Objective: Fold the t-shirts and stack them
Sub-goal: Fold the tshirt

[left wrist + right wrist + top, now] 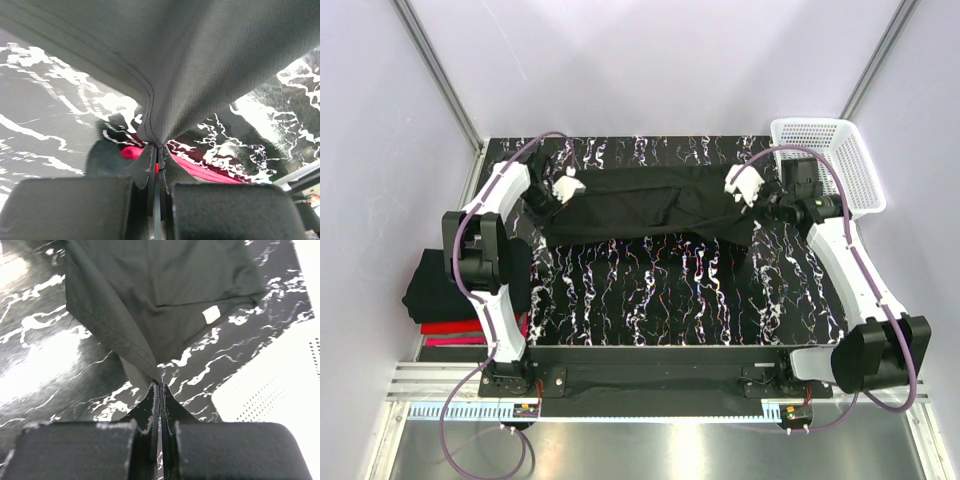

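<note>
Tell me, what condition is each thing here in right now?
black t-shirt: partly folded, stretched across the far side of the table, pinched at both ends.
left end effector: shut on the black t-shirt's edge.
right end effector: shut on the black t-shirt's edge.
folded shirt stack: lying left of the table, black on top, red beneath.
white basket: upright at the table's far right corner.

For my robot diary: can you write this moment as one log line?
left gripper: shut on black t-shirt | right gripper: shut on black t-shirt | state: stretched between both
</note>
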